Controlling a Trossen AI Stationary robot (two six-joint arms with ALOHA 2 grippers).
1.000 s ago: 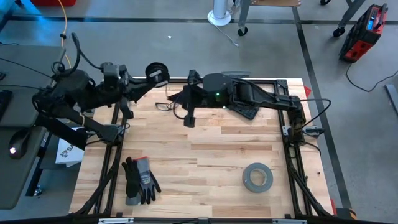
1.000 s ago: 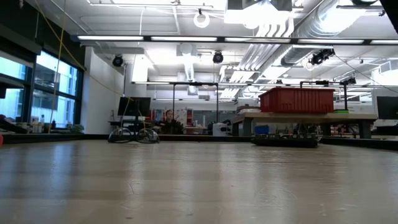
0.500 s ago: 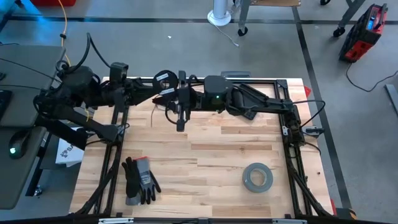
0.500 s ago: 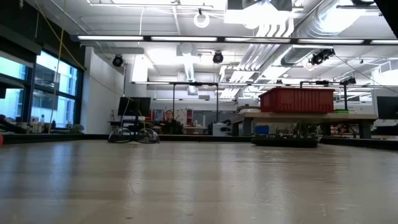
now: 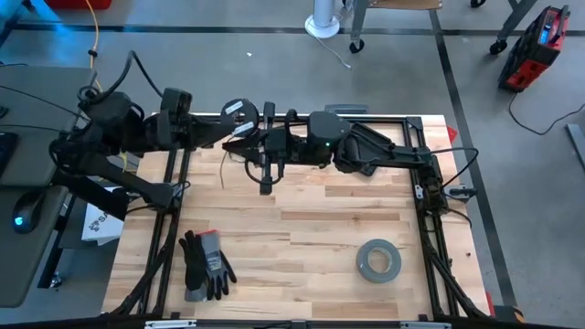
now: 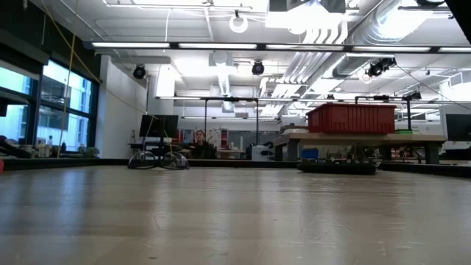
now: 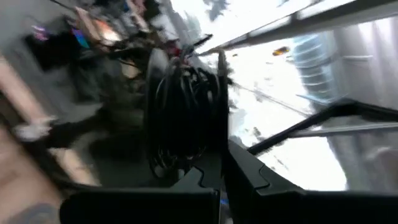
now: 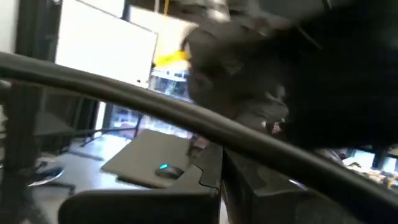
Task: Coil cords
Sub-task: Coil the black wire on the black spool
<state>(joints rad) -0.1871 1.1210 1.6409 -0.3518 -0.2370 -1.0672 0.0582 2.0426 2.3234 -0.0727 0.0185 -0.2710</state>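
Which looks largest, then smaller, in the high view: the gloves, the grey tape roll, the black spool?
1. Gloves, largest.
2. Grey tape roll, a little smaller than the gloves.
3. Black spool, clearly smallest. It sits raised at the left pincer, nearer the camera, yet it still looks smallest.

Grey tape roll [image 5: 378, 260] lies well away from black gloves [image 5: 205, 264].

The left wrist view is smeared by blur: the small round black spool [image 7: 186, 118] with its wound thin dark cord shows only as a dark mass. In the high view, upper centre, the left end effector [image 5: 239, 132] and right end effector [image 5: 260, 146] overlap, so their fingertips cannot be made out. The thin dark cord [image 5: 224, 169] below them is barely traceable.
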